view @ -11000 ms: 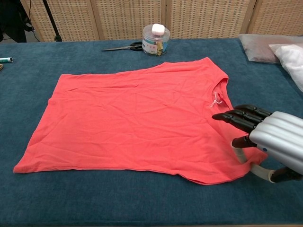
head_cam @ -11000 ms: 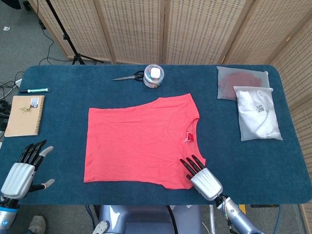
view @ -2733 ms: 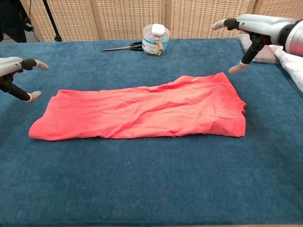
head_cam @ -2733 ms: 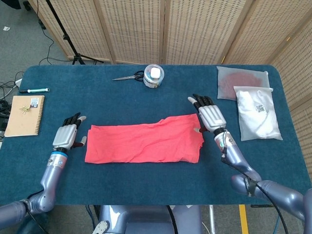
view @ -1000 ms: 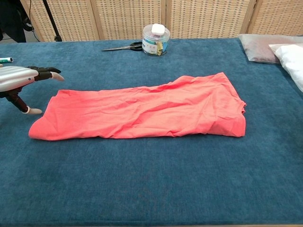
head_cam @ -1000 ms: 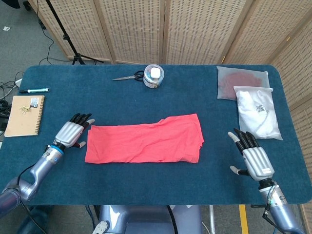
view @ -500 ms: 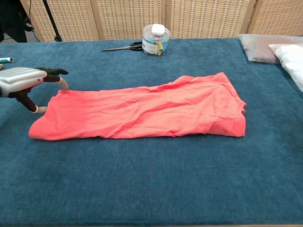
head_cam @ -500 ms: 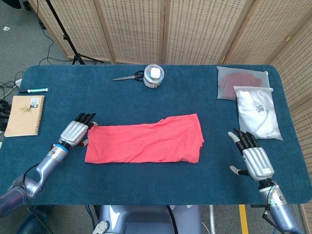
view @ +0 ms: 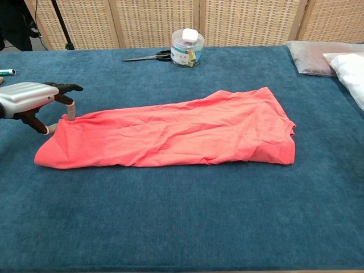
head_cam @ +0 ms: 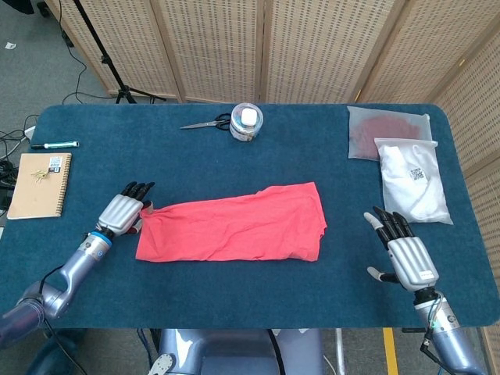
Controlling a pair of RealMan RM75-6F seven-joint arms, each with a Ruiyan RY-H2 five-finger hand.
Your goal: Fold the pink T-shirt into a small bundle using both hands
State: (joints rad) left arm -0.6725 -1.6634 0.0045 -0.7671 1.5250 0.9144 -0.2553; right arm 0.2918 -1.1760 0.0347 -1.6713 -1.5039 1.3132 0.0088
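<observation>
The pink T-shirt (head_cam: 234, 223) lies folded into a long strip across the middle of the blue table (head_cam: 234, 297); the chest view shows the T-shirt (view: 170, 133) creased and flat. My left hand (head_cam: 123, 211) is at its far left corner. In the chest view the left hand (view: 31, 98) pinches that corner between thumb and a finger, and the corner is slightly raised. My right hand (head_cam: 402, 254) hovers with fingers spread to the right of the shirt, apart from it, holding nothing. The chest view does not show it.
Scissors (head_cam: 205, 123) and a round clear jar (head_cam: 247, 121) sit at the back centre. Two plastic bags (head_cam: 412, 180) lie at the right side. A notebook (head_cam: 41, 184) and a marker (head_cam: 55, 144) lie at the far left.
My left hand has moved right onto the shirt's far left corner and closed its fingers on it. The right hand has risen, moved away from the shirt and opened.
</observation>
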